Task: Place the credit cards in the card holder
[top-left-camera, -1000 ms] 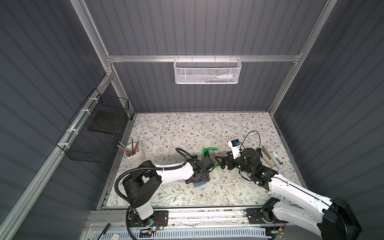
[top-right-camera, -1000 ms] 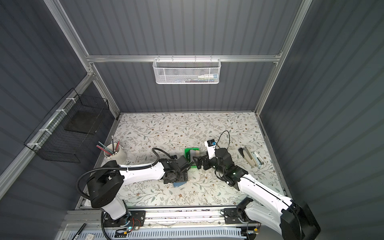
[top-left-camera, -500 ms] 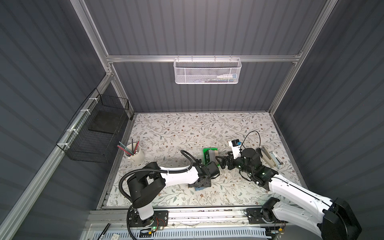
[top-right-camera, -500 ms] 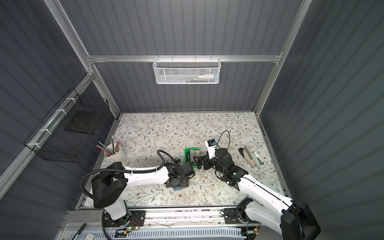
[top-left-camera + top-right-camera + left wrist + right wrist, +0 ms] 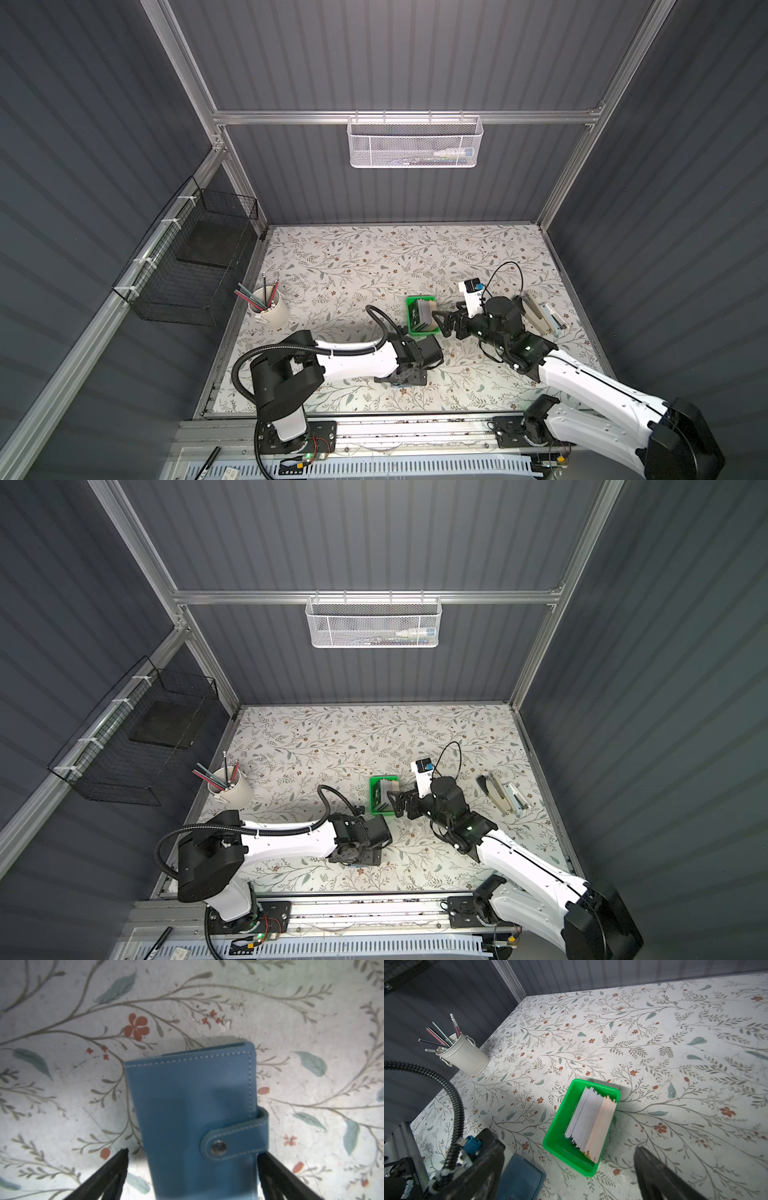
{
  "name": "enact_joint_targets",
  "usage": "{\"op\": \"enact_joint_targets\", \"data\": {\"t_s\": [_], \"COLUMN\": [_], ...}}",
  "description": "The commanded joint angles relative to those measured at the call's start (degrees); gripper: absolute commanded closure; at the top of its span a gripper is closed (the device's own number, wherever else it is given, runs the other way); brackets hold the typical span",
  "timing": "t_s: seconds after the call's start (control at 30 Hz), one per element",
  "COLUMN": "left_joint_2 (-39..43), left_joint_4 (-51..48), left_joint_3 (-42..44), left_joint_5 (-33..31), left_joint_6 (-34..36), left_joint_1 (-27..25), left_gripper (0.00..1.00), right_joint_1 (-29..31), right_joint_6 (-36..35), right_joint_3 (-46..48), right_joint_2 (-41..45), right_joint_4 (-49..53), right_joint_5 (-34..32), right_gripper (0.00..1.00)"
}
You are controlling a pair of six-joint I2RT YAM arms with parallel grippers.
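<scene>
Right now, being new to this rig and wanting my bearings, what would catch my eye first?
The bright green tray mid-table, packed with white and tan cards stacked on edge, with the right gripper open just beside it. Nearer the front, a blue wallet lies snapped shut, straddled by the open left gripper.

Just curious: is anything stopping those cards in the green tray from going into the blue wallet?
Yes: the card holder lies closed, its snap tab down over the cover. Nothing covers the credit cards in the green tray.
</scene>
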State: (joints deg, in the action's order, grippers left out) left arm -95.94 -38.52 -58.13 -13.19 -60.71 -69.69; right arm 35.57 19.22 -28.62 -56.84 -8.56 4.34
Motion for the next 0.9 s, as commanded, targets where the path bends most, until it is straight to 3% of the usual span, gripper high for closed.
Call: {"op": "enact_joint_targets", "data": {"t_s": [0.0,0.3,0.57,0.87], "left_joint_2": [3.44,13.04,16.58,13.71], "left_joint_4": [-2.56,7.29,13.15,23.23], "left_joint_3": [-1.19,2.87,3.58,3.74], "left_joint_5": [-2.35,-2.28,6.84,22.58], "left_joint_6": [2.24,6.62,15.56,22.98], "left_joint_1": [-0.1,5.44,16.84,30.39], "left_gripper": [0.0,0.0,0.0,0.01], "right_joint_1": [0.28,0.23,0.26,0.1], "right_joint_6": [0.16,7.21,16.16,14.98], "right_joint_3": [-0.17,-1.06,-8.86,-8.75], "right_joint_2": [1.04,3.46,-1.26,-4.16], "right_joint_4": [2.94,10.84,21.86,15.78], "right_joint_5": [-3.12,-7.92,-13.69,-11.45], "right_gripper": [0.01,0.01,0.01,0.01]}}
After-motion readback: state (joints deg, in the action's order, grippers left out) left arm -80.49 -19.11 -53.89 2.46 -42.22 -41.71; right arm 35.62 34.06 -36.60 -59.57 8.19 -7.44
